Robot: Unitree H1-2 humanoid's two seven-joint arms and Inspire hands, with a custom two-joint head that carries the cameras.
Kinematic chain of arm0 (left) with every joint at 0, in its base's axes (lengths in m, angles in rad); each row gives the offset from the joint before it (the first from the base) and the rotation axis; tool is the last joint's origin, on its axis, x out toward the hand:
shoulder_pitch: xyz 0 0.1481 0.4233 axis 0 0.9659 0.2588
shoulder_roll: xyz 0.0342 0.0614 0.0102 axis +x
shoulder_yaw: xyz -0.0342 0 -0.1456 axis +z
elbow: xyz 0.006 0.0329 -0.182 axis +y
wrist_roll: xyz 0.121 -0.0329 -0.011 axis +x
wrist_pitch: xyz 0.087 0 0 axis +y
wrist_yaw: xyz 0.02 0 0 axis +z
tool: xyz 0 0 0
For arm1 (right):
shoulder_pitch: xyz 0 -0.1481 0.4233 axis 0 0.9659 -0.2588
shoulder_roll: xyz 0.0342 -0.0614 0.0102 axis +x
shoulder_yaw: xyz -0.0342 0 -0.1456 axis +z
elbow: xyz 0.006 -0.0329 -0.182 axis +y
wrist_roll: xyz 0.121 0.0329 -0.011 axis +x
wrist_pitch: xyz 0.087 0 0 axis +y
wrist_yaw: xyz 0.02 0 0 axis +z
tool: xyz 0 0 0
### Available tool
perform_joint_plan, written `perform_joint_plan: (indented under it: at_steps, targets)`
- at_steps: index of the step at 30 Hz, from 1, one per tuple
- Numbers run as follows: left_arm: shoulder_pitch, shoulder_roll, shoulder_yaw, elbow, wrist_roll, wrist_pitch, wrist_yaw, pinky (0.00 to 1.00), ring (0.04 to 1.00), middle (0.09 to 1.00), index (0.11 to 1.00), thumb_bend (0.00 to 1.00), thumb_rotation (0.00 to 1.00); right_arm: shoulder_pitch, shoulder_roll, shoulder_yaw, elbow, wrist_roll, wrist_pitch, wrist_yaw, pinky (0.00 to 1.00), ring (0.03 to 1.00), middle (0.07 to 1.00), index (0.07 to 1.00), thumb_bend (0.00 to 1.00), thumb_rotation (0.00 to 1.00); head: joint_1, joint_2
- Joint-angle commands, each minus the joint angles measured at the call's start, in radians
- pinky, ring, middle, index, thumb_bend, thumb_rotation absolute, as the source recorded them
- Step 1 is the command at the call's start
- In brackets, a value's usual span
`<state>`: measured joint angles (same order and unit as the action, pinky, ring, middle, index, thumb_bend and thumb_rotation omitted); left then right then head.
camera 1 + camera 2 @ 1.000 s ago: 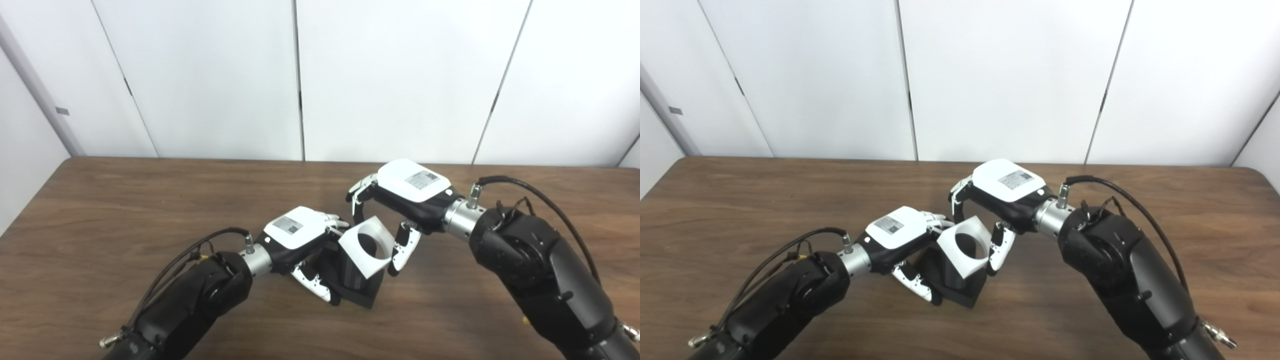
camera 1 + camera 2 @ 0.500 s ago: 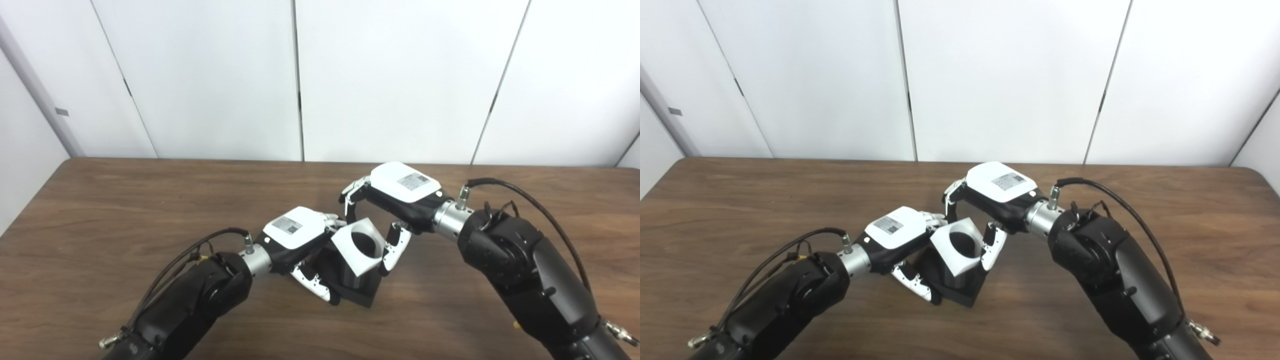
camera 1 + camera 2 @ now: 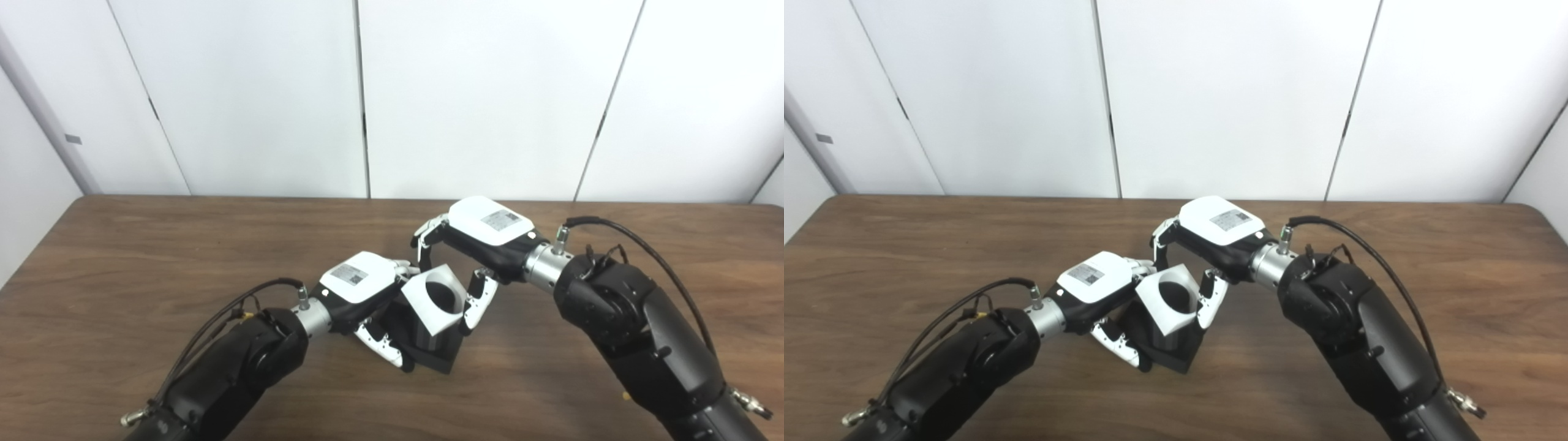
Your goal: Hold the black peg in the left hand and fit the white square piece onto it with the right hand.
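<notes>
Centrally, brown wood table [image 3: 122, 257], white panel wall [image 3: 478, 92]; left robot hand [image 3: 361, 288] grips black peg [image 3: 429, 343], right robot hand [image 3: 474, 239] white square piece [image 3: 432, 297].

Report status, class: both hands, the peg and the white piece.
Left robot hand gripping black peg. Right robot hand holding white square piece over it. Nothing blocking.

Both arms are bulky, glossy black shells; each ends in a silver metal wrist collar with a small upright fitting; black cables loop from forearm to wrist; the left hand [image 3: 360, 283] and right hand [image 3: 484, 229] have white backs bearing printed labels, black-and-white fingers
</notes>
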<state>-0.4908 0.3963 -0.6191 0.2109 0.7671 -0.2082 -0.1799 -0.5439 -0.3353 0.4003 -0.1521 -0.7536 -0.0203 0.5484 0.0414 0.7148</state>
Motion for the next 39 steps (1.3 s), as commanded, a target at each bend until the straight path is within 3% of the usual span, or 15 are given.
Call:
perform_joint_plan:
  at_steps: [1, 14, 23, 32, 33, 35, 39]
  targets:
    - [0.029, -0.01, -0.062, 0.024, 0.072, 0.001, -0.081, 0.87, 0.909, 0.893, 0.49, 0.52, 0.08, -0.047, 0.039, 0.028, -0.019, -0.003, -0.011, 0.002, 0.74, 0.797, 0.767, 0.477, 0.52, 0.14, 0.001, 0.002]
    - [0.021, -0.01, -0.076, 0.034, 0.082, 0.0, -0.076, 0.87, 0.916, 0.881, 0.492, 0.52, 0.08, -0.114, 0.02, 0.122, -0.088, -0.018, 0.033, 0.234, 0.81, 0.824, 0.76, 0.475, 0.52, 0.13, 0.002, 0.008]
    - [0.024, -0.008, -0.072, 0.028, 0.069, 0.002, -0.071, 0.86, 0.895, 0.848, 0.491, 0.52, 0.08, -0.099, 0.008, 0.114, -0.083, -0.006, 0.026, 0.232, 0.78, 0.809, 0.753, 0.476, 0.52, 0.13, 0.001, 0.013]
    - [0.026, -0.005, -0.067, 0.027, 0.066, 0.003, -0.068, 0.86, 0.906, 0.885, 0.49, 0.52, 0.08, -0.091, -0.026, 0.108, -0.065, -0.017, 0.02, 0.228, 0.75, 0.799, 0.768, 0.493, 0.52, 0.15, -0.004, 0.014]
    - [0.027, -0.004, -0.066, 0.025, 0.063, 0.005, -0.072, 0.87, 0.911, 0.89, 0.491, 0.52, 0.08, -0.09, -0.029, 0.104, -0.066, -0.015, 0.029, 0.232, 0.75, 0.801, 0.776, 0.584, 0.66, 0.24, -0.005, 0.015]
    - [0.028, -0.003, -0.064, 0.021, 0.058, 0.007, -0.077, 0.87, 0.912, 0.893, 0.491, 0.52, 0.08, -0.087, -0.036, 0.094, -0.069, -0.008, 0.044, 0.235, 0.75, 0.813, 0.796, 0.687, 0.81, 0.35, -0.007, 0.015]
    - [0.028, -0.001, -0.061, 0.018, 0.052, 0.011, -0.085, 0.88, 0.911, 0.897, 0.491, 0.52, 0.08, -0.079, -0.048, 0.078, -0.068, 0.005, 0.046, 0.222, 0.75, 0.819, 0.815, 0.734, 0.9, 0.38, -0.008, 0.017]
